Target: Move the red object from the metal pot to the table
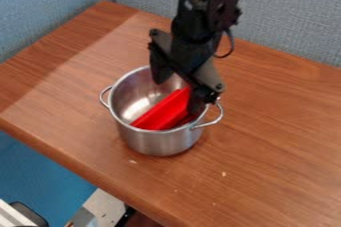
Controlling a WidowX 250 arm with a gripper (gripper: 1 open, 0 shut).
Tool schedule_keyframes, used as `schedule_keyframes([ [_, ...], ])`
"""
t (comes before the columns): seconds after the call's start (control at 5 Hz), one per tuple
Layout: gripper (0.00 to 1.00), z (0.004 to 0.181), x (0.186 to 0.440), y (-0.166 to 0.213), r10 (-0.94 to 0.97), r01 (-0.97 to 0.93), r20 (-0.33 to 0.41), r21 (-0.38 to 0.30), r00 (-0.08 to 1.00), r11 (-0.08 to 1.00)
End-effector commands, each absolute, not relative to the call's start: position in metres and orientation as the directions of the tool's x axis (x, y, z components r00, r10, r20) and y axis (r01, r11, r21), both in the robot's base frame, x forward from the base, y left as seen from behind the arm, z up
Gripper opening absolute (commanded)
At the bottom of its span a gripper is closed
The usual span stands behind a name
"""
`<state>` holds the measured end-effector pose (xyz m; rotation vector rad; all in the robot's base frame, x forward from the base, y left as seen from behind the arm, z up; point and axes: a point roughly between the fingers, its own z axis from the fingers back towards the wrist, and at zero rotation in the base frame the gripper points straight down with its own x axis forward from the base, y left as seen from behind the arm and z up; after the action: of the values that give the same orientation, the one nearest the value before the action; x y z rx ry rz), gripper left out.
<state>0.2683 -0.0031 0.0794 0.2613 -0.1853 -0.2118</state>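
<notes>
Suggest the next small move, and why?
Probably lower the gripper a bit further into the metal pot and close on the red block: the jaws are open over the pot's rim, and the block leans inside, not yet gripped.

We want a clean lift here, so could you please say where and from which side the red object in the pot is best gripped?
Grip the red object near its raised upper end, coming from above. It leans in the metal pot with that end toward the rim, and the pot's walls block the sides. The open gripper should probably span its narrow width.
</notes>
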Motion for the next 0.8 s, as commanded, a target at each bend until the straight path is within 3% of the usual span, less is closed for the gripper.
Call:
schedule_keyframes([
  [0.0,1.0,0.079,0.276,0.012,-0.228,0.167,0.19,0.29,0.955,0.942],
  [0.6,1.0,0.059,0.28,0.018,-0.178,0.129,0.211,0.226,0.961,0.966],
])
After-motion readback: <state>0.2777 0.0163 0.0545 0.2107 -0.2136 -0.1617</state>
